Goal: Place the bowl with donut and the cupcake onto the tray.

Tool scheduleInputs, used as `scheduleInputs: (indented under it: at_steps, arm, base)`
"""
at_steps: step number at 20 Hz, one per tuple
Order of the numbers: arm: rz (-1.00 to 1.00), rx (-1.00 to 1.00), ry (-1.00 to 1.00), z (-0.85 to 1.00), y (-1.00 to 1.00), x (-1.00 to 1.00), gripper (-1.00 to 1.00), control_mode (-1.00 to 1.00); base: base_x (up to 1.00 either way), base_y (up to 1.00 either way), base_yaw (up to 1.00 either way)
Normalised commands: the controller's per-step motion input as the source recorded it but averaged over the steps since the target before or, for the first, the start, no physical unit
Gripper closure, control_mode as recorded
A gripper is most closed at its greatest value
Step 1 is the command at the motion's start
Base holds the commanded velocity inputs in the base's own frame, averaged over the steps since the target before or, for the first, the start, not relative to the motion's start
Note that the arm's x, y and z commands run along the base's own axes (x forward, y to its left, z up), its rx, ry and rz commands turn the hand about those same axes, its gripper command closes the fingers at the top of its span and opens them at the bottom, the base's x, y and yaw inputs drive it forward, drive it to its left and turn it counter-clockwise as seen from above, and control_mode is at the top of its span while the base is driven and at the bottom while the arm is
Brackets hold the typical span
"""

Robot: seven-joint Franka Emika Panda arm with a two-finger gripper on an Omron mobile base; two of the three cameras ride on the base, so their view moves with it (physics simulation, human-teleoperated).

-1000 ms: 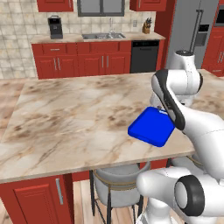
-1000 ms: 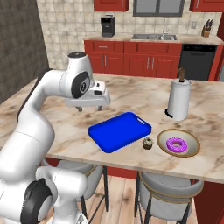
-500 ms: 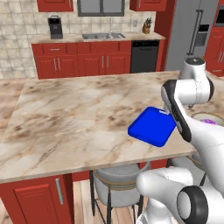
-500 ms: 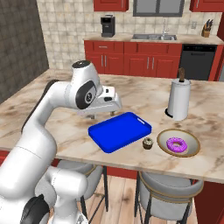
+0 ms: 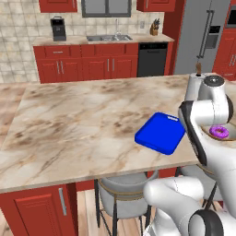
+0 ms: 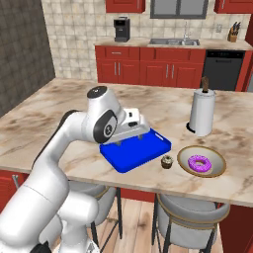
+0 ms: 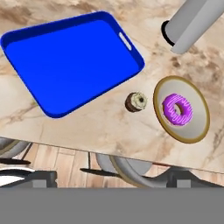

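Observation:
The blue tray (image 6: pixel 150 150) lies near the counter's front edge, also in the hand view (image 7: pixel 74 61) and the left base view (image 5: pixel 159 133). Just right of it stands the cupcake (image 6: pixel 167 161), small and brown (image 7: pixel 136 101). Farther right, the tan bowl (image 6: pixel 217 165) holds the pink-frosted donut (image 6: pixel 199 162); both appear in the hand view as bowl (image 7: pixel 199 122) and donut (image 7: pixel 177 109). The donut (image 5: pixel 219 132) peeks out past the arm. My gripper (image 6: pixel 131 141) hovers in front of the tray, open, with nothing between its fingers.
A paper towel roll (image 6: pixel 202 112) stands upright behind the bowl, seen also in the hand view (image 7: pixel 192 22). Stools (image 6: pixel 190 207) sit under the counter's front edge. The marble counter (image 5: pixel 69 124) stretches wide to the left of the tray.
The arm has swung to the right, with the hand still short of the tray. The gripper has stayed open. The objects on the counter have not moved.

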Motion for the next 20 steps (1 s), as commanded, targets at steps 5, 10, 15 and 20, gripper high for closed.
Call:
scheduleInputs:
  at_steps: [5, 10, 15, 20]
  arm:
    - [0.00, -0.14, -0.04, -0.33, -0.38, 0.00, -1.00, -1.00]
    - [0.00, -0.16, 0.00, -0.22, -0.24, 0.00, -1.00, -1.00]
    - [0.00, -0.15, 0.00, -0.15, -0.21, 0.00, -1.00, -1.00]
    - [0.00, -0.11, 0.00, -0.06, -0.15, 0.00, -1.00, -1.00]
  base:
    - [0.00, 0.00, 0.00]
    - [0.00, 0.00, 0.00]
    - [0.00, 0.00, 0.00]
    - [0.00, 0.00, 0.00]
